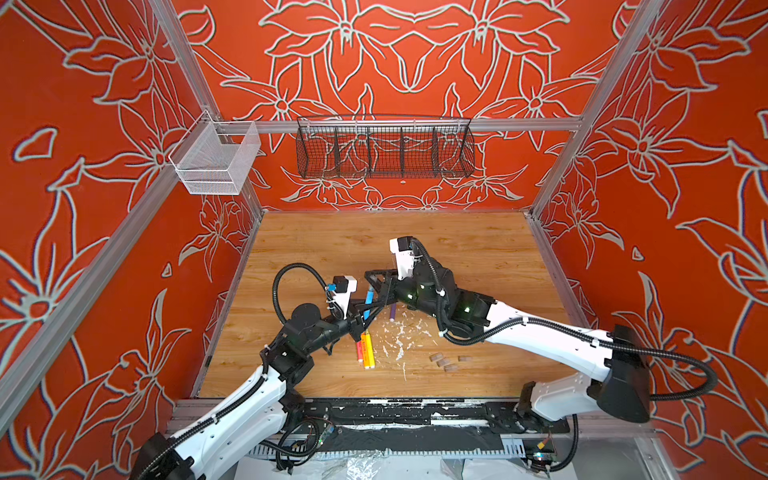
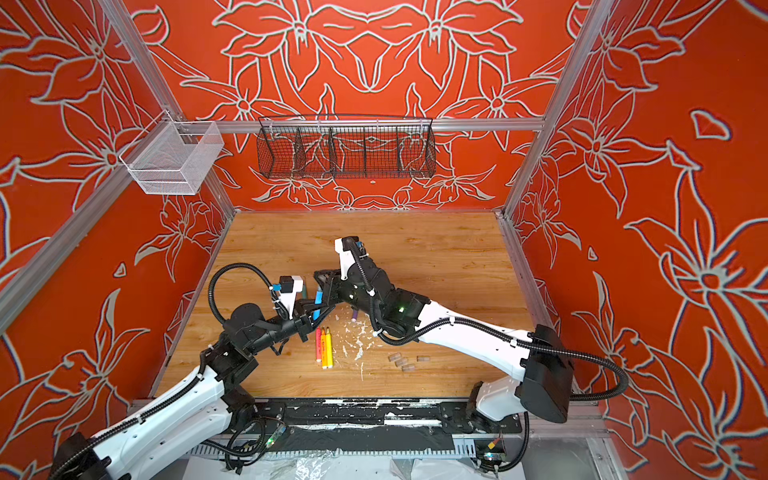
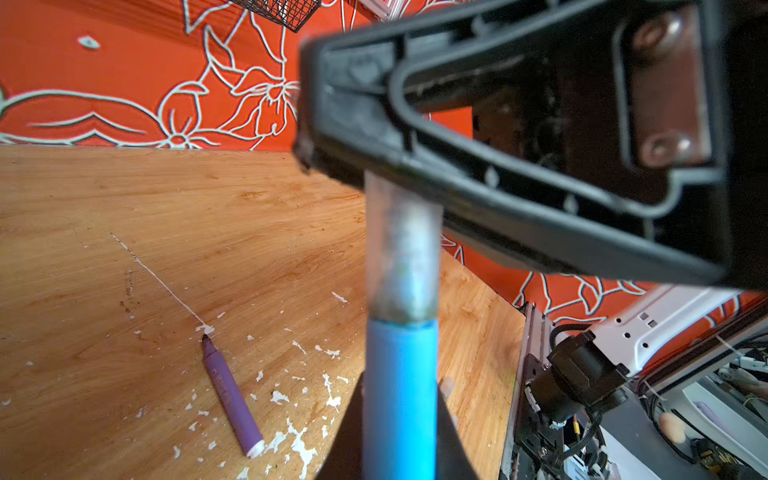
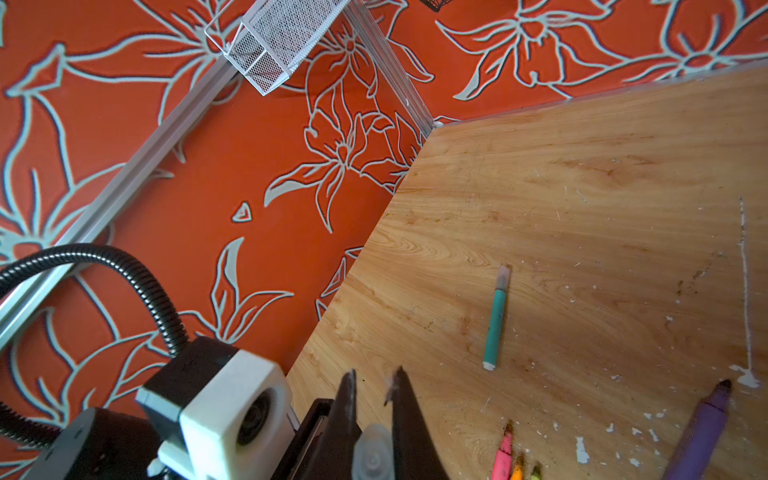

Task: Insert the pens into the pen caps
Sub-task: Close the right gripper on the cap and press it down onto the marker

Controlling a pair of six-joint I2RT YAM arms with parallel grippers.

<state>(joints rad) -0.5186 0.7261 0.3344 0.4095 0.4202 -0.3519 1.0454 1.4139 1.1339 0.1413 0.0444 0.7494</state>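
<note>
Altogether, six pens (image 1: 366, 350), four loose caps (image 1: 443, 362)

White arms (image 1: 552, 336), black joints (image 1: 305, 316), ribbed black cables (image 4: 164, 309).

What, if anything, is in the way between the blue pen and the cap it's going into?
Nothing visible. The cap already sits on the blue pen at its tip, with no gap showing. The right claw is shut on the cap's far end, and the left claw is shut on the pen's barrel.
</note>
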